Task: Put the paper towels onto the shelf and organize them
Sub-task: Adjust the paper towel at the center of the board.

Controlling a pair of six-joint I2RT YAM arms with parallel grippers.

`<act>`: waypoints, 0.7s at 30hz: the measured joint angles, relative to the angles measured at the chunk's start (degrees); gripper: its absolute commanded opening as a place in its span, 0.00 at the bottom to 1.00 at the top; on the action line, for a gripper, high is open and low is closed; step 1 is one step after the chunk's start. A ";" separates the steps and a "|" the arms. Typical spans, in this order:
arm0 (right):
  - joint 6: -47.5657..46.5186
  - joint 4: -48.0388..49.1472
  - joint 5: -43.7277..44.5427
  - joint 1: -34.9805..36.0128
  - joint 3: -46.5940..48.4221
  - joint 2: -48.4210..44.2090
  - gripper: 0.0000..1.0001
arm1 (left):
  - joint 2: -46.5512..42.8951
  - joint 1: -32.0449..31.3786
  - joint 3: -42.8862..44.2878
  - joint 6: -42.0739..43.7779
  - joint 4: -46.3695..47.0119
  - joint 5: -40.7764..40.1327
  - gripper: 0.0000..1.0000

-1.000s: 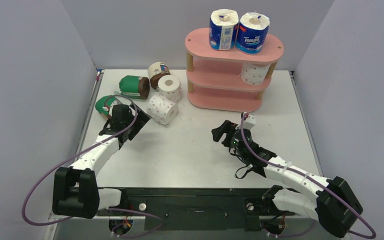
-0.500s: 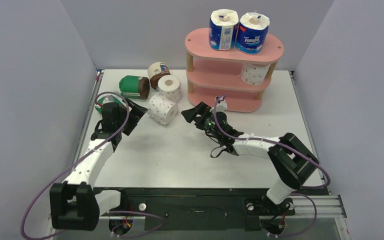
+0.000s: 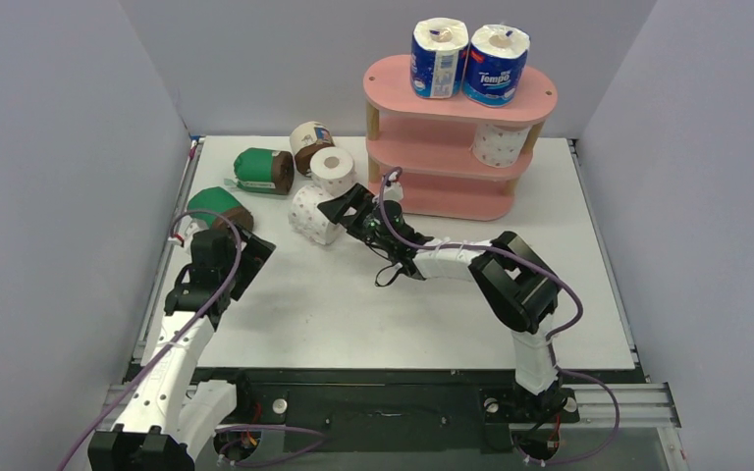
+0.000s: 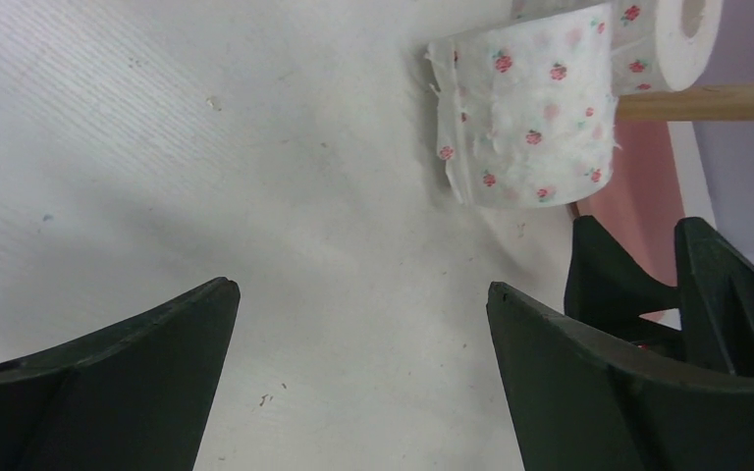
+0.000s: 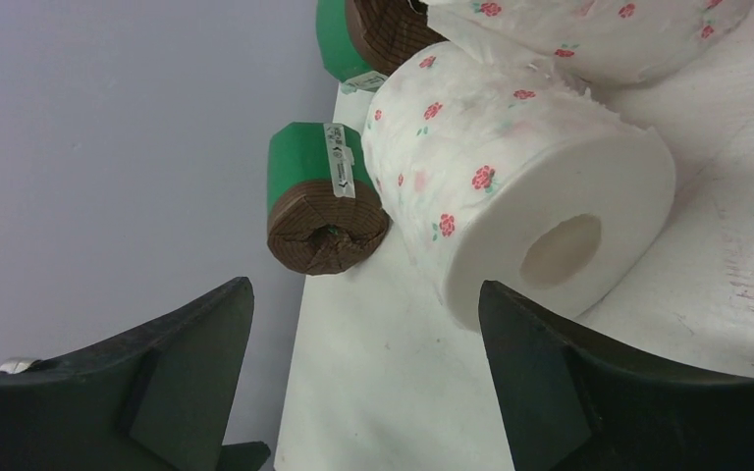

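Observation:
The pink shelf [image 3: 393,73] stands at the back right. Two blue-white rolls [image 3: 439,57] [image 3: 496,65] stand on its top board, and a pink-dotted roll [image 3: 500,144] on the middle board. On the table lie a dotted roll [image 3: 309,214], an upright dotted roll [image 3: 334,172], a cream-wrapped brown roll [image 3: 309,142] and two green rolls [image 3: 261,169] [image 3: 216,207]. My right gripper [image 3: 339,207] is open and empty, just right of the lying dotted roll [image 5: 530,196]. My left gripper [image 3: 253,255] is open and empty over bare table, with that roll [image 4: 525,118] ahead of it.
Grey walls close in the table on the left, back and right. The right arm stretches across the table's middle in front of the shelf. The right gripper's black fingers [image 4: 668,280] show at the right edge of the left wrist view, beside a wooden shelf post [image 4: 717,100].
My right gripper swept left from the shelf front to the lying dotted roll. My left arm drew back toward the near left, uncovering the nearer green roll. No roll has moved.

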 measured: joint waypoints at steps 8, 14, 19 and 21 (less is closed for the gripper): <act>0.15 -3.56 1.27 0.04 3.58 1.90 0.79 | 0.04 0.00 -1.75 1.16 -2.21 -0.57 0.99; 0.63 -4.76 2.84 0.07 4.02 3.41 0.80 | 0.04 0.00 -2.32 1.14 -2.19 -0.61 1.00; 1.40 -5.44 3.54 0.20 4.02 4.63 0.80 | 0.04 0.00 -3.76 1.09 -2.32 -0.90 1.00; 1.51 -5.46 3.58 0.33 4.02 4.68 0.80 | 0.04 0.00 -4.11 1.09 -2.34 -1.01 1.00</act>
